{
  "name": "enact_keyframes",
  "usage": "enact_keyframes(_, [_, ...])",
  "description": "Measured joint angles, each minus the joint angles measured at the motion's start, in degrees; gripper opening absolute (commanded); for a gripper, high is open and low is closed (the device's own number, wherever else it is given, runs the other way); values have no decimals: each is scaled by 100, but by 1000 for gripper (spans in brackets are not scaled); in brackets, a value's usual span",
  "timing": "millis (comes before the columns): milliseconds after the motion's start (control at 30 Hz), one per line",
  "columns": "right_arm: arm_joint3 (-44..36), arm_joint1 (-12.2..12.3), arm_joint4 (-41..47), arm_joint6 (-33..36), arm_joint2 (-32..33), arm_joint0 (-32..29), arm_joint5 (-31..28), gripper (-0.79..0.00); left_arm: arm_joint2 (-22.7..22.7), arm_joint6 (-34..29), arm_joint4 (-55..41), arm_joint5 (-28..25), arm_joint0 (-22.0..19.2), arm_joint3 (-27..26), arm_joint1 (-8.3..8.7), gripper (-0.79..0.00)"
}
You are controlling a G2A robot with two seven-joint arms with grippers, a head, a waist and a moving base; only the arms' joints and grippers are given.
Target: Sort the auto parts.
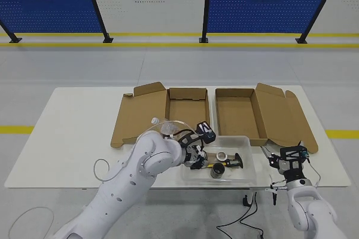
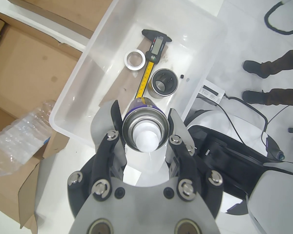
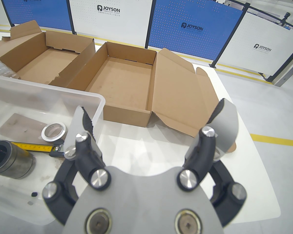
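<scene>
Left gripper (image 2: 144, 113): clamped on a spray can (image 2: 144, 127), which is held over the left end of the clear bin (image 2: 105, 30).
Right gripper (image 3: 152, 113): fingers spread wide, nothing gripped; it is held just beside the bin's right end, above the table (image 1: 72, 137).
Bin contents: a caliper (image 2: 151, 59), flanked by a silver ring (image 2: 127, 60) and a dark bearing (image 2: 161, 93).
Beyond: two open cardboard boxes (image 1: 187, 113) (image 1: 234, 116) are set side by side.

Logo lettering (image 3: 192, 27) stands on the partition panels (image 3: 200, 8).
</scene>
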Motion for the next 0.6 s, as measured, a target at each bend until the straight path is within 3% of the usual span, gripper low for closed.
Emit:
enact_keyframes(267, [0,0,0,0,0,0,0,0,-98,-11,-108,-35,30,-402,58,-785])
enact_keyframes(600, [0,0,0,0,0,0,0,0,-126,858,94,63,-276,90,36,-785])
